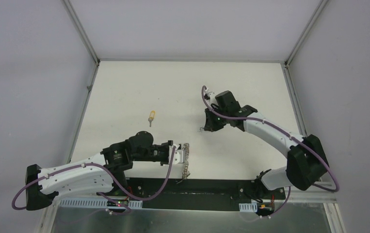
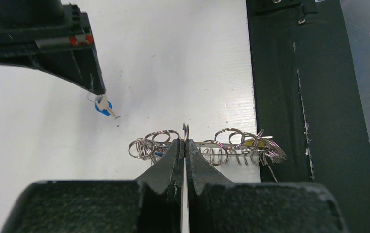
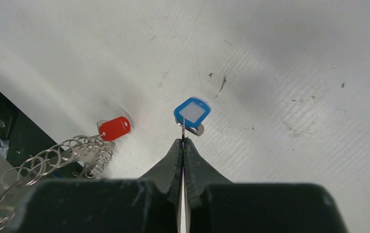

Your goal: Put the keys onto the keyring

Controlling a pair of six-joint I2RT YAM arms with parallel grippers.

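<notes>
The keyring (image 2: 221,145) is a floppy bundle of grey wire coils held up above the table's near edge; it also shows in the top view (image 1: 186,162). My left gripper (image 2: 186,141) is shut on one of its wire loops. My right gripper (image 3: 183,141) is shut on the small wire ring of a blue-headed key (image 3: 191,112), held just above the table. In the left wrist view that key (image 2: 104,107) hangs from the right fingertips (image 2: 95,85), left of and apart from the keyring. A red-headed key (image 3: 115,128) touches the coils (image 3: 52,160). A yellow-headed key (image 1: 151,116) lies alone mid-table.
A black strip (image 2: 289,97) runs along the table's near edge, below the keyring's right end. The white table (image 1: 139,92) is walled by grey panels on the left, back and right. A small yellow piece (image 2: 249,141) shows among the coils.
</notes>
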